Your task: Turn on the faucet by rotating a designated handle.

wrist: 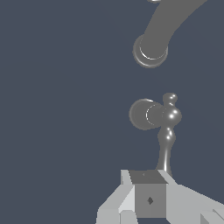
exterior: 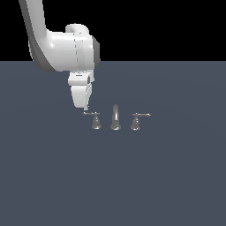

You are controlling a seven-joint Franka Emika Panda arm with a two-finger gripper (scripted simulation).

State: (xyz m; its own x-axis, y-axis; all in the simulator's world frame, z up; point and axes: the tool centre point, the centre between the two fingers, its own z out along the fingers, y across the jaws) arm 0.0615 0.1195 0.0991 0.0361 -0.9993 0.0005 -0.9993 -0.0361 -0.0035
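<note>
Gripper (exterior: 86,107) hangs at the far left tip of the handle (exterior: 94,118), likely to push its lever around; finger spread unclear.

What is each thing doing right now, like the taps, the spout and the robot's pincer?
handle: upright on its bell base, lever pointing toward the exterior view's left, its tip right at the pincer.
spout: upright, curved, untouched, no water seen.
right-hand handle: upright, lever pointing toward the exterior view's right, untouched.
pincer: down at the lever's tip; open or shut is unclear.
</note>
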